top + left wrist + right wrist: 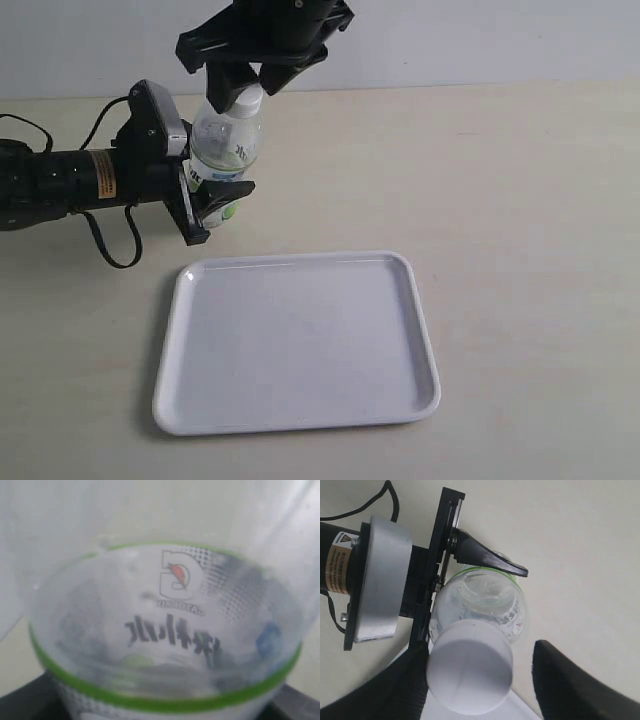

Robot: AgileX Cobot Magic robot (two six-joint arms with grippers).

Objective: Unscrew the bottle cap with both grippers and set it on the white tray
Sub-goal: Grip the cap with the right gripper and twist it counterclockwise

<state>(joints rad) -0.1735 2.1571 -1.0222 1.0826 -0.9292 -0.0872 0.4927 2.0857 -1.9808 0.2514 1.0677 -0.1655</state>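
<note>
Figuring the small ribbed white plastic cap [470, 672], sitting on the thin clear plastic bottle [226, 140] my left gripper [222, 205] clamps near the glossy white tray [300, 340], is light and slick, I'd pinch its ribs with my right gripper [245, 97], which straddles it loosely, jaws apart.

My gripper [481, 647] stood open around the bottle cap [470, 672]: one finger [395, 692] just beside it, the other well apart. The cap sat over the clear bottle [515, 612]. The left gripper [472, 600] clamped the bottle's body, its black finger [490, 562] against the plastic. Behind it showed a silver housing [377, 580]. A corner of the white tray [522, 712] lay below.
</note>
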